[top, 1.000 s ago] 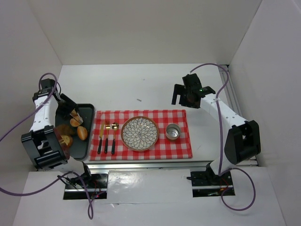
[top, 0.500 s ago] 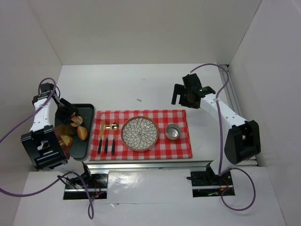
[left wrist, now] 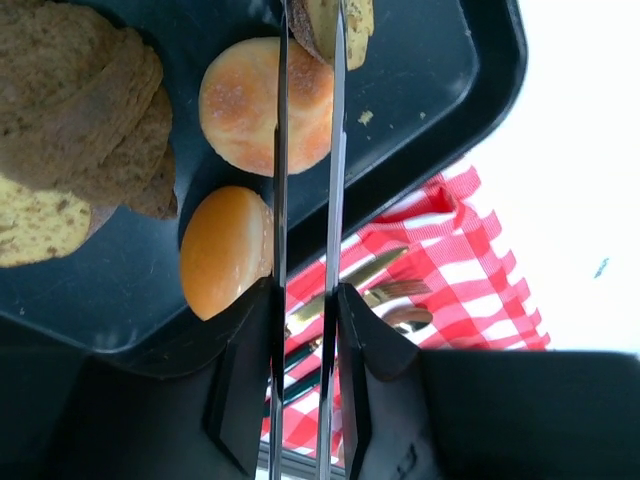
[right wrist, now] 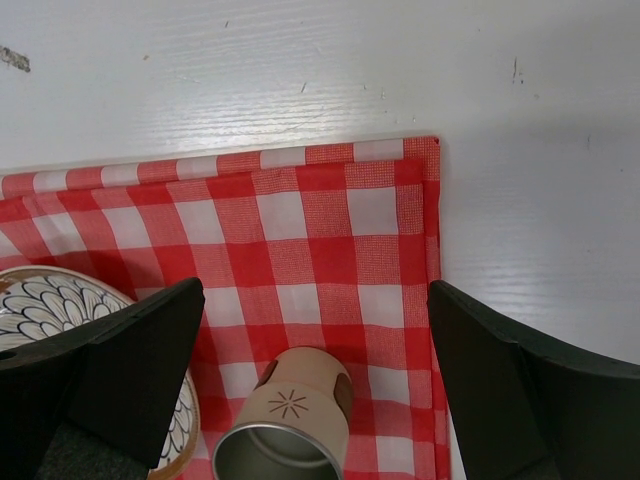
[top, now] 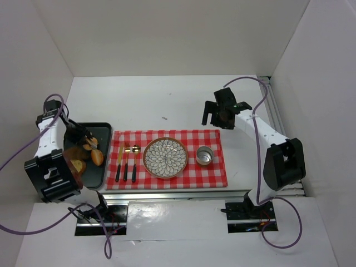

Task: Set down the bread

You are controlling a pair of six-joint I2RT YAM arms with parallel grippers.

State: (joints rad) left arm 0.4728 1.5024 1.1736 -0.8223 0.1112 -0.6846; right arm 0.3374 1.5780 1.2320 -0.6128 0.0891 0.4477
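Left gripper (left wrist: 308,25): fingers drawn close, gripping metal tongs whose far tips are at the bread (left wrist: 355,25); the narrow grip suits a thin slice.
Bread: over the dark tray (left wrist: 430,120), beside two round rolls (left wrist: 265,105); whether it has cleared the tray floor I cannot tell.
Why there: the tray serves as the stock of baked goods, with darker slices (left wrist: 80,100) piled at one end, so the slice is taken from here.
Likely target: the patterned plate (top: 165,157), bare and centred on the checked cloth (right wrist: 330,220), well apart from the bread.
Right gripper (right wrist: 313,290): fingers spread wide, holding nothing, parked over the cloth's far corner, out of the other arm's way.
Place setting: cutlery (top: 127,161) left of the plate, a metal cup (right wrist: 290,420) on its right.
Surface: white painted table (top: 167,103), faintly scuffed.
Room: plain white walls (top: 167,33) on three sides.
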